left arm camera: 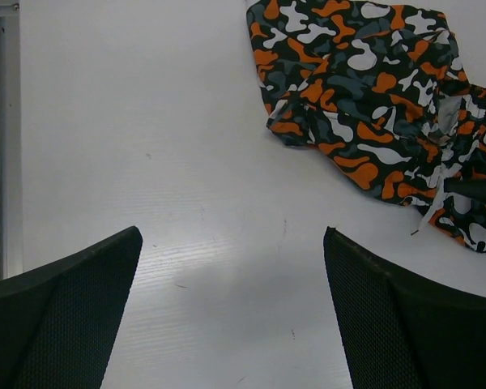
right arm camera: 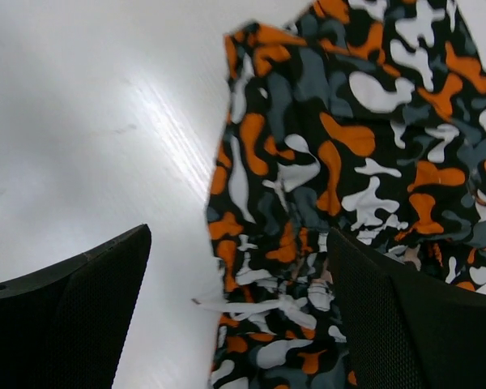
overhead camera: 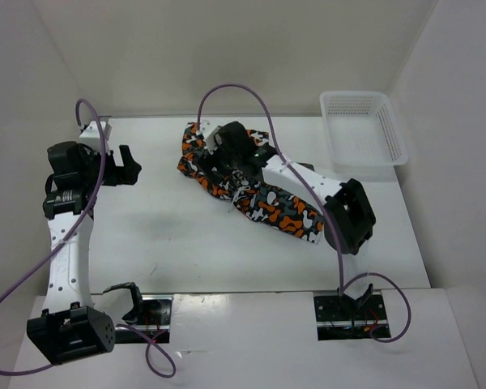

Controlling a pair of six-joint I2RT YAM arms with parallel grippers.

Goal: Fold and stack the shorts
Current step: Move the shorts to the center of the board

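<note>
I see my right gripper (right arm camera: 239,235) spread wide over the crumpled shorts (overhead camera: 279,212), gripping nothing; my left gripper (left arm camera: 231,235) hangs open above the table (overhead camera: 186,243), beside them.

Overhead view, both wrist views facing shorts (left arm camera: 364,105)

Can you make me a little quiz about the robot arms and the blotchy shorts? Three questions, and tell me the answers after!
1. True or false: the shorts are neatly folded.
2. Which gripper hangs over the shorts? A: left. B: right.
3. What white thing sits at the table's far right corner?

Key
1. False. They lie crumpled.
2. B. The right gripper is open above them.
3. The basket.
</note>
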